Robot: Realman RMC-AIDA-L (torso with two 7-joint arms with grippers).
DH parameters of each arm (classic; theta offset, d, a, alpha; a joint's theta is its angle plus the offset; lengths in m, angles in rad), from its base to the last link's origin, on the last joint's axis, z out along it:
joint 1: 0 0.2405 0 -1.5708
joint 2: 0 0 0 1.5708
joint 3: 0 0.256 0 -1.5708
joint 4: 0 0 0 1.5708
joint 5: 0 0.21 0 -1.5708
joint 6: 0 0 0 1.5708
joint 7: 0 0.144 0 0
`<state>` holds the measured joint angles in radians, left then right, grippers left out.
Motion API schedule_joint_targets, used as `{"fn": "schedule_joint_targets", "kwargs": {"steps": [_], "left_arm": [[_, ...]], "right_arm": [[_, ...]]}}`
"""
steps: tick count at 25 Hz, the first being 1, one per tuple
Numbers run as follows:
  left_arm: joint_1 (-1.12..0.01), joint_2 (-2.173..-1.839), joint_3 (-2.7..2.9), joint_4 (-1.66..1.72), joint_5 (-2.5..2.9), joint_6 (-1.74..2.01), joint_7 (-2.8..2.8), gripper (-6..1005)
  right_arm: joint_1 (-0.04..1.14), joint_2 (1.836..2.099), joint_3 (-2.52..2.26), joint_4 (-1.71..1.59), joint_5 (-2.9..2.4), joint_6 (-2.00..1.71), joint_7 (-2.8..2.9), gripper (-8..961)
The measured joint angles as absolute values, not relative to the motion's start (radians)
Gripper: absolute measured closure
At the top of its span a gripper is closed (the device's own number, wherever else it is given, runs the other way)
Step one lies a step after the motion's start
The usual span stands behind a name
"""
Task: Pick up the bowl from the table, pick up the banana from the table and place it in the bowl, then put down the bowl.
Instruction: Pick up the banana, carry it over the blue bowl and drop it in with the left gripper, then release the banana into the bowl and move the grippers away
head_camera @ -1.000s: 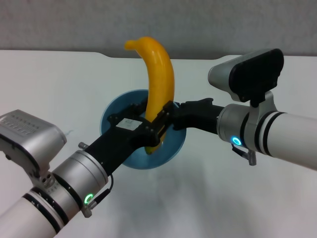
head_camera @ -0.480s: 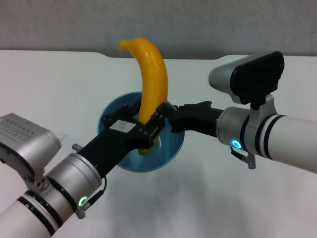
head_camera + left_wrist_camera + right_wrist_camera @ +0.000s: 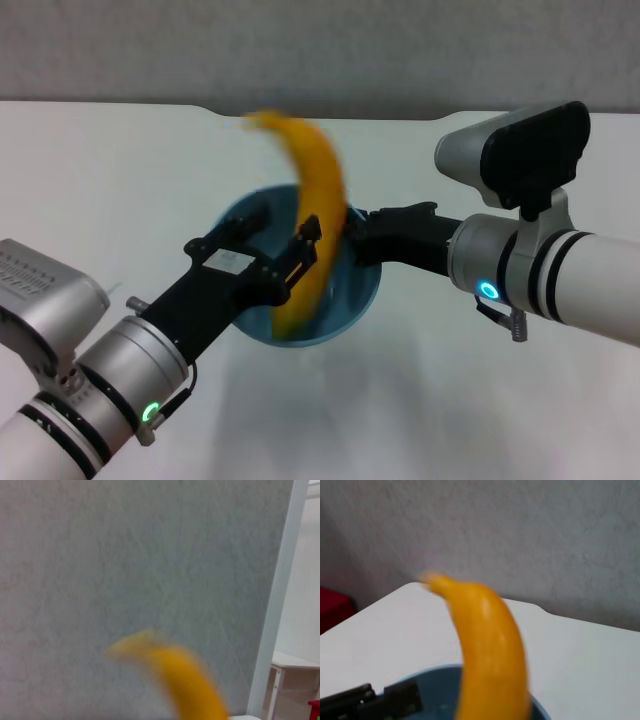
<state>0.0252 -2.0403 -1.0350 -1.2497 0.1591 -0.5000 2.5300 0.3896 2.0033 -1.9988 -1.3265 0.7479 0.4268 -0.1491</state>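
The yellow banana stands steeply with its lower end inside the light-blue bowl and its stem pointing up and away. It is blurred, in motion. It also shows in the left wrist view and the right wrist view. My left gripper is open at the bowl's near left, its right finger against the banana. My right gripper is shut on the bowl's right rim and holds it above the white table. The bowl's rim shows in the right wrist view.
The table's far edge has a shallow notch behind the bowl, with a grey wall beyond it. Both forearms cross the near part of the table, left and right of the bowl.
My left gripper has drawn back toward the near left, away from the banana. The banana has slid lower into the bowl and tilts, blurred. The right arm and bowl shifted slightly right.
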Motion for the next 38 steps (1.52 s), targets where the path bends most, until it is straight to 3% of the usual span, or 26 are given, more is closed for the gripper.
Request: {"fn": "schedule_joint_targets", "kwargs": {"steps": [10, 15, 26, 38], "left_arm": [[0.045, -2.039, -1.054, -1.235, 0.16, -0.574, 2.528, 382], [0.051, -2.039, -1.085, -1.234, 0.156, -0.575, 2.507, 253], [0.052, -2.033, -1.25, -1.2, 0.158, -0.382, 2.342, 106], [0.04, -2.034, -1.336, -1.2, 0.195, -0.133, 2.35, 115]], "right_arm": [[0.376, 2.003, -1.979, -1.328, 0.745, 0.427, -0.151, 910], [0.375, 2.002, -1.969, -1.305, 0.742, 0.427, -0.152, 910], [0.44, 2.003, -1.919, -1.198, 0.749, 0.532, -0.148, 909], [0.467, 2.005, -1.886, -1.107, 0.752, 0.536, -0.151, 910]]}}
